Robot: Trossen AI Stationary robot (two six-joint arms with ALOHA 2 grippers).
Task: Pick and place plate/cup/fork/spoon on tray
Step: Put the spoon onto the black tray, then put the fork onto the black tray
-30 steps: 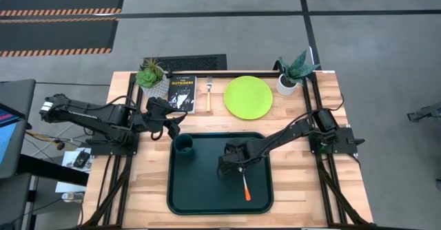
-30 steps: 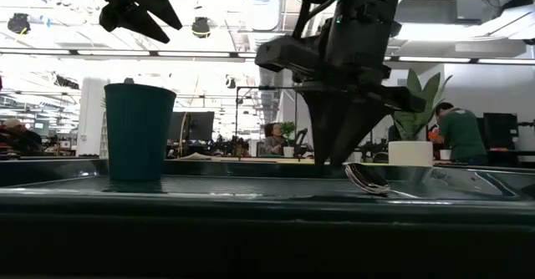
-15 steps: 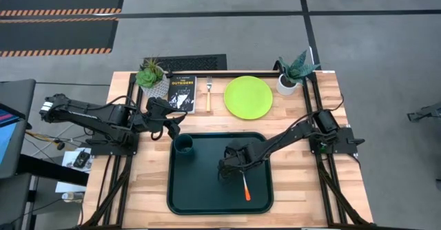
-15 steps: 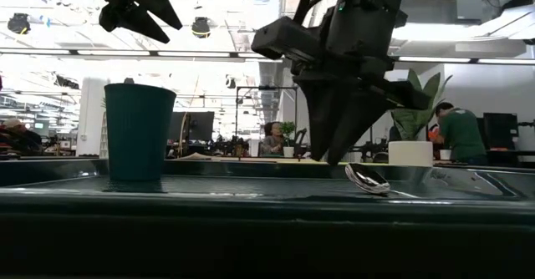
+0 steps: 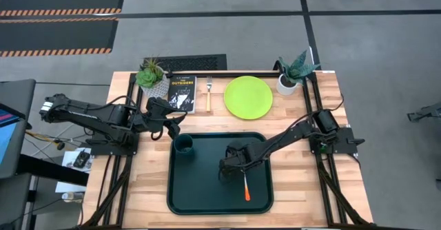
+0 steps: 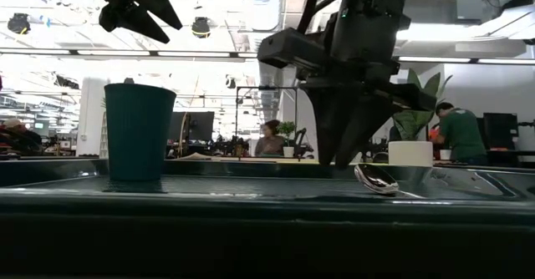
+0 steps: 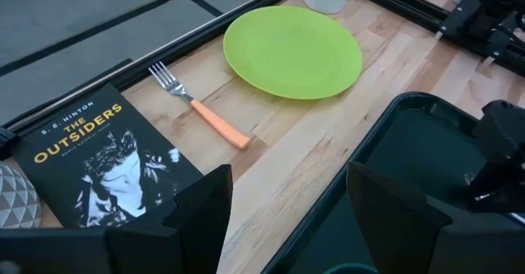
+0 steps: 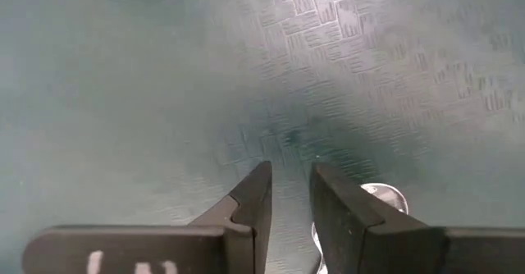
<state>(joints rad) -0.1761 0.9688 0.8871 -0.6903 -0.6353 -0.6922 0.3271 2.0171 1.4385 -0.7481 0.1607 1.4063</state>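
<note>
The spoon (image 5: 245, 184) is lying flat on the floor of the tray (image 5: 189, 189), toward its right half, orange-red handle pointing at the near edge and the silver bowl end up by the right gripper (image 5: 227, 171). In the low view the shiny bowl (image 6: 374, 180) is resting on the tray surface just beside the gripper's fingertips (image 6: 338, 149), and the right wrist view is showing the two dark fingers (image 8: 254, 200) parted by only a narrow gap over the textured green floor, with a bit of the metal bowl (image 8: 385, 198) peeking out beside one finger rather than sitting between them (so nothing is being gripped as far as I can see). The cup (image 5: 183, 144) is standing upright in the tray's far-left corner, well apart from the spoon. Off the tray, the lime plate (image 5: 248, 96) is sitting on the wooden table (image 5: 138, 182) behind it, and the fork (image 5: 209, 96) is lying just left of the plate, between it and a black book (image 5: 182, 93). Two potted plants are sitting at the back, one by the book (image 5: 150, 72) and one right of the plate (image 5: 293, 71). The left gripper (image 5: 169, 123) is hovering above the table near the tray's far-left corner, fingers (image 7: 205, 216) spread wide and empty.
</note>
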